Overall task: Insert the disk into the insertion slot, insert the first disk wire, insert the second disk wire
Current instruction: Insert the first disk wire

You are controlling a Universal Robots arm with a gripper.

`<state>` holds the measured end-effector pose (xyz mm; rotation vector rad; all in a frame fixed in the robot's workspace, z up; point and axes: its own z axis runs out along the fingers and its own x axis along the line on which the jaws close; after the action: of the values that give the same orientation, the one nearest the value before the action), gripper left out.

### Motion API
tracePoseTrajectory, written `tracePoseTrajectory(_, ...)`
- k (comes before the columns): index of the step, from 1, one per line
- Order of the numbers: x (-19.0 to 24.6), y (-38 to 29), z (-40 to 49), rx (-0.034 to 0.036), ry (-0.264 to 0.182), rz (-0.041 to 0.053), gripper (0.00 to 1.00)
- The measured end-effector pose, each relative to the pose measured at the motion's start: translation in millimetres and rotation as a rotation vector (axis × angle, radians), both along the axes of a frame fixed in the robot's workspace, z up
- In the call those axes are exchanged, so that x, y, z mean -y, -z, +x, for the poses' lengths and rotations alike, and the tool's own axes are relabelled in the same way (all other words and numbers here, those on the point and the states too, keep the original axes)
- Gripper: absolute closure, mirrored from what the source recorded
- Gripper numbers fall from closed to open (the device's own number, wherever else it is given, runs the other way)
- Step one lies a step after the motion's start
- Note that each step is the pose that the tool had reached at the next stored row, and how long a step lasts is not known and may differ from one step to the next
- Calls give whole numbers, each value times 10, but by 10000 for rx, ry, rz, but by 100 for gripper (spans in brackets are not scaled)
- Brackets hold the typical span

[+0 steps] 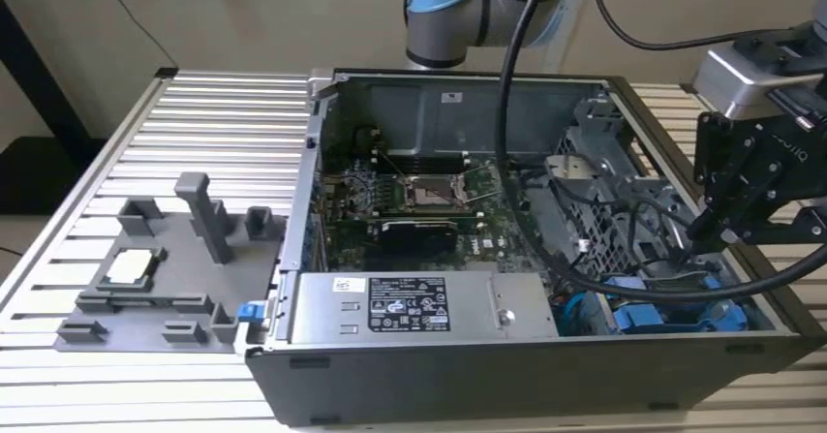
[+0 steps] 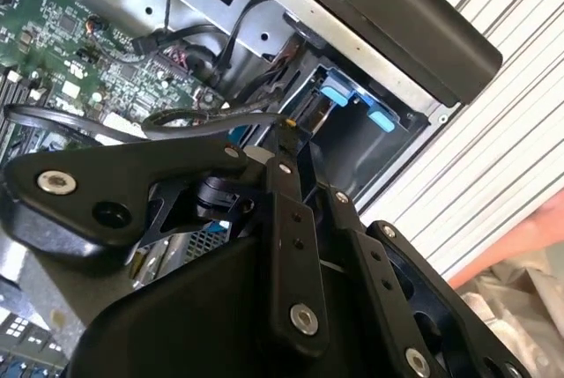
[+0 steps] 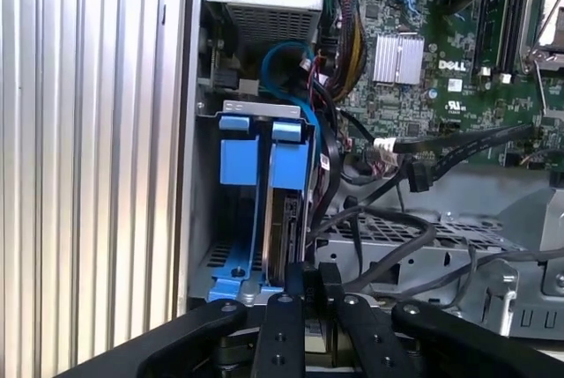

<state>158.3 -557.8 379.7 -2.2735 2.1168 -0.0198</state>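
Labels first. The silver metal power-supply box [image 1: 413, 307] has a white-and-black printed sticker on its upper face. The green motherboard [image 1: 413, 196] carries small white print near a finned silver heatsink [image 3: 398, 57]. A white tag [image 3: 388, 144] wraps one thin black cable. None of this is transcribed.

The black metal gripper [image 1: 704, 231] hangs inside the open black computer case [image 1: 517, 375], on the exterior view's right, over the corner bay. In the first wrist view its tip is just at the end of the disk and in line with it. It is most likely clamped on something, not slack.

The flat grey disk [image 3: 285, 219], clipped in a bright blue plastic carrier frame [image 3: 238, 162], stands on edge. It is seated in the grey metal insertion slot [image 3: 256, 112], next to the power-supply box. It is seen edge-on as a dark grey slab. Two blue tabs [image 2: 339, 96] sit at the frame's outer end. Its broad face is turned away.

Room is tight. The slot sits right against the case side wall, with the ribbed aluminium table [image 1: 220, 113] outside it. On the motherboard side, tangled black cables [image 3: 370, 219] crowd just beside the disk. A thick black cable [image 1: 607, 286] loops across the bay. A grey plastic fixture tray [image 1: 155, 278] sits on the table at the exterior view's left, well apart.
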Motion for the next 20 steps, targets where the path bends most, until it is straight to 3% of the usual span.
tracePoseTrajectory(3,0,17,24,-151,30,-4,81)
tracePoseTrajectory(7,0,32,43,-437,56,-21,81)
tracePoseTrajectory(9,0,47,44,-507,96,-22,81)
tracePoseTrajectory(14,13,94,47,-550,253,3,81)
tracePoseTrajectory(20,26,138,129,-834,259,3,81)
